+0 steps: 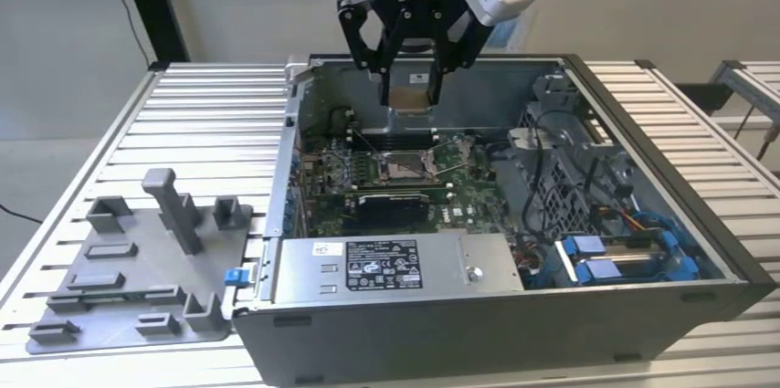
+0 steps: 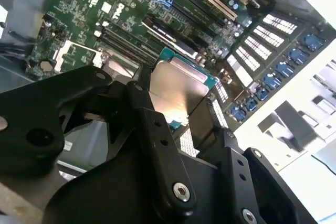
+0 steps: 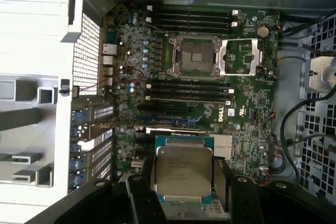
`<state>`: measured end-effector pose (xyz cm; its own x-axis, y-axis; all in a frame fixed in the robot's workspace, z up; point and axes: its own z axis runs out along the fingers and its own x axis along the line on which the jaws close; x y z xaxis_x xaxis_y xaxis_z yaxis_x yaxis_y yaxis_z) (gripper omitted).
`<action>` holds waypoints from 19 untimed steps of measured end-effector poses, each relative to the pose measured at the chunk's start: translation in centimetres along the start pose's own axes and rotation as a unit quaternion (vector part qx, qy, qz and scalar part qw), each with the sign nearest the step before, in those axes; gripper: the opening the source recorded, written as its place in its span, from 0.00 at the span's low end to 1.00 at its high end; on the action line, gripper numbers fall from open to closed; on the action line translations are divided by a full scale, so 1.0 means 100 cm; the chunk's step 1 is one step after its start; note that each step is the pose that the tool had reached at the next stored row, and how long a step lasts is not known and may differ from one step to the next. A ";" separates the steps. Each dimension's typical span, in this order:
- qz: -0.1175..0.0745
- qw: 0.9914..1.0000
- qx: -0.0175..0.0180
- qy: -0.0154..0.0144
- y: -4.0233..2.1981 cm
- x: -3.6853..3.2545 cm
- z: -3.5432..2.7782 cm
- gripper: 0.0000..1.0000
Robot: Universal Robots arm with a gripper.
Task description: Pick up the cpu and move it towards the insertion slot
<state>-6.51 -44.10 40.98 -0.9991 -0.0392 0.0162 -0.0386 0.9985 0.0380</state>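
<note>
My black gripper (image 1: 412,96) hangs over the open computer case, shut on the cpu (image 1: 411,101). In the first wrist view the cpu (image 3: 182,169) is a flat silvery square with a teal rim, clamped between the fingers (image 3: 140,198). Its shiny top also shows in the second wrist view, cpu (image 2: 176,88). The insertion slot (image 1: 403,165) lies on the green board below, a silver-framed socket with its lid swung open. In the first wrist view the insertion slot (image 3: 192,56) sits well apart from the held cpu, across the black memory slots.
The case's metal walls (image 1: 292,132) ring the board. A power supply box (image 1: 390,265) sits at the near side, cables and blue drive bays (image 1: 622,256) on the exterior view's right. A grey fixture tray (image 1: 134,269) lies on the slatted table at the exterior view's left.
</note>
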 end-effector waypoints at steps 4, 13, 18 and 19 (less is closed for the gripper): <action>0.000 1.000 0.000 0.000 0.0077 -0.0003 0.0005 0.00; 0.000 1.000 0.000 0.000 0.0249 -0.0010 0.0017 0.00; 0.000 1.000 0.000 0.000 0.0344 -0.0014 0.0024 0.00; 0.000 1.000 0.000 0.000 0.0362 -0.0015 0.0025 0.00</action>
<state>-6.51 -40.47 40.86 -0.9991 -0.0392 0.0162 -0.0386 0.9985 0.0380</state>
